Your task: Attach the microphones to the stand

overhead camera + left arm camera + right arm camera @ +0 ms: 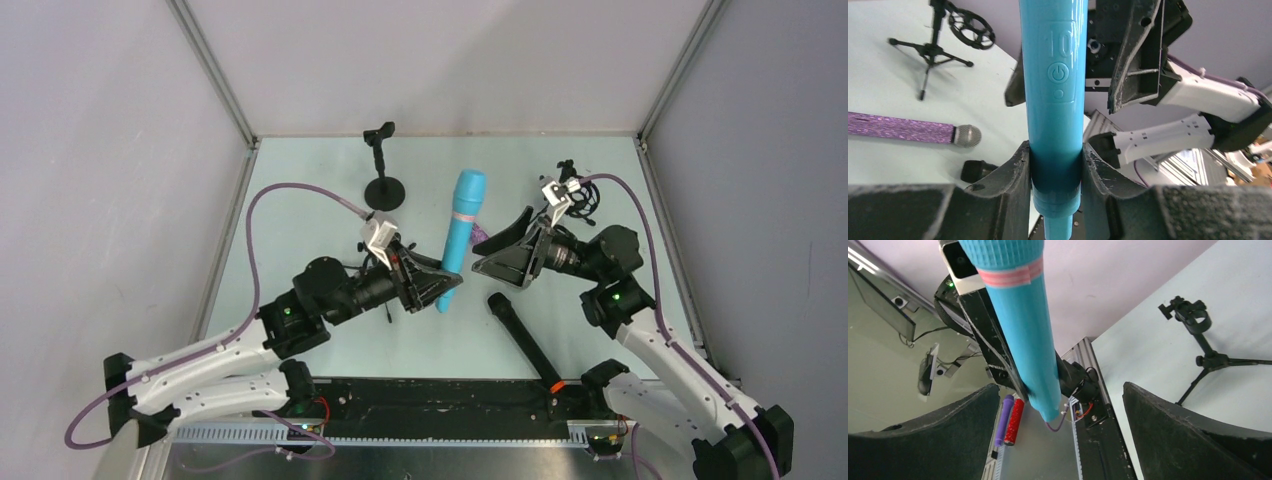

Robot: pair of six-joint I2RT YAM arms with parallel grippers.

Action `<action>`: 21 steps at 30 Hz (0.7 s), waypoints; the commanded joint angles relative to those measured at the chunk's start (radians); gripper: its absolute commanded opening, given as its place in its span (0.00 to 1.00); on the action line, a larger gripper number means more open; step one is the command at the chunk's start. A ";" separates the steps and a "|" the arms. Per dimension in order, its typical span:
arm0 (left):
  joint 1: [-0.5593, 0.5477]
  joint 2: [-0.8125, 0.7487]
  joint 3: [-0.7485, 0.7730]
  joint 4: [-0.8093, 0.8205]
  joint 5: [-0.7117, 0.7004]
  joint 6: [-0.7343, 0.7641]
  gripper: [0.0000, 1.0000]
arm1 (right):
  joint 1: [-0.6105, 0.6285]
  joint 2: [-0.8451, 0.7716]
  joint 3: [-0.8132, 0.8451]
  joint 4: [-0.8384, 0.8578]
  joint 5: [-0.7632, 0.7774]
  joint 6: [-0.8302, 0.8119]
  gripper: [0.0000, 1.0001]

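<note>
**Blue microphone clamped in my left fingers**

My left fingers [1020,167] are closed tight on the light blue microphone [1055,100], gripping it near its tail end, just below the power button. A short stub of the tail sticks out under my grip. From above, the microphone runs from my left fingers toward the back of the counter [300,210], head end farthest from me.

My right fingers [505,258] are spread wide and hold nothing. They face the blue microphone from its other side, just beside its middle. In the right wrist view the blue body lies across the gap between them and touches neither finger.

The purple glittery microphone [903,127] lies flat on the counter, mostly hidden under my right arm in the top view. The black microphone [525,340] with its orange ring [555,385] lies slantwise near my right base. A round-based stand [383,165] is upright at the back left. A tripod stand [933,45] with a ring clip is at the back right. No microphone sits on either stand.
</note>
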 commanded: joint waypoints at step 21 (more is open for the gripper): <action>0.003 0.114 -0.049 0.154 0.180 -0.107 0.00 | 0.044 0.043 0.027 0.196 -0.028 0.073 0.84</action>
